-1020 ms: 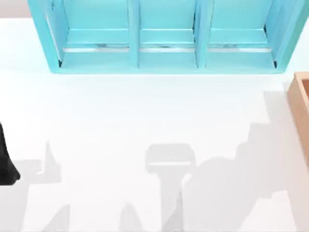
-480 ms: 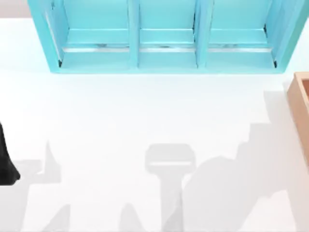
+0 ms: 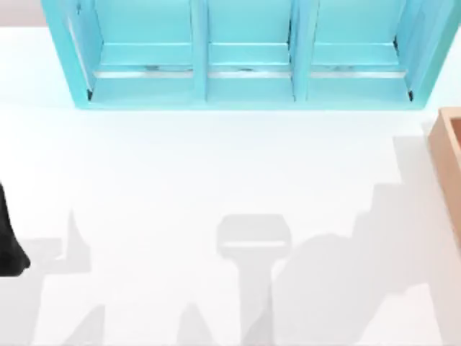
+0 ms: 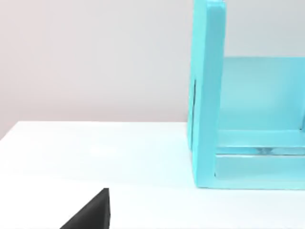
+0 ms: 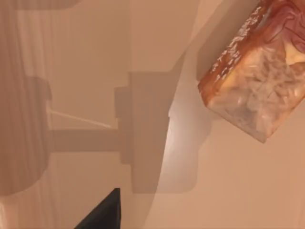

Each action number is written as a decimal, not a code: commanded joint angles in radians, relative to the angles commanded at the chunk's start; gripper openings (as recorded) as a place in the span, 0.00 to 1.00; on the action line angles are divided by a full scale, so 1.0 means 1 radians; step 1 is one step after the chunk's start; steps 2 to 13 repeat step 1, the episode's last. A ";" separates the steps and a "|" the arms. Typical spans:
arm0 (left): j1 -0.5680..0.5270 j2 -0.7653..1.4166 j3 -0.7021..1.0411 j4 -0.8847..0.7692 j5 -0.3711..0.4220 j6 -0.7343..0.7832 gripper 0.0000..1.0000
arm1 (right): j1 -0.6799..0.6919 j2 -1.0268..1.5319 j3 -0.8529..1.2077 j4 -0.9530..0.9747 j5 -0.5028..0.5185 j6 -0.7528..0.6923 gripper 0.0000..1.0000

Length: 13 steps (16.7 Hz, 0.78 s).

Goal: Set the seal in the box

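The seal [image 5: 257,71] is a reddish-brown block with a pale, lighter end. In the right wrist view it lies tilted on a tan surface that looks like the box's inside. A black part of my right gripper [image 5: 102,212] shows at that view's edge, apart from the seal and not touching it. The box [image 3: 448,166] appears as a tan wall at the right edge of the top view. My left arm [image 3: 9,245] is parked at the table's left edge, and a black part of my left gripper [image 4: 90,212] is seen in the left wrist view.
A big turquoise shelf unit [image 3: 245,58] with three bays runs along the back of the white table [image 3: 180,180]. Its side wall [image 4: 207,95] stands ahead of the left wrist camera. Grey arm shadows fall across the table's front.
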State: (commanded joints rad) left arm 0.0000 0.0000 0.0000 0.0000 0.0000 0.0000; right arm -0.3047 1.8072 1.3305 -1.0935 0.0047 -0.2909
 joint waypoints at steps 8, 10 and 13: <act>0.000 0.000 0.000 0.000 0.000 0.000 1.00 | 0.000 0.000 0.000 0.000 0.000 0.000 1.00; 0.000 0.000 0.000 0.000 0.000 0.000 1.00 | 0.000 0.000 0.000 0.000 0.000 0.000 1.00; 0.000 0.000 0.000 0.000 0.000 0.000 1.00 | 0.000 0.000 0.000 0.000 0.000 0.000 1.00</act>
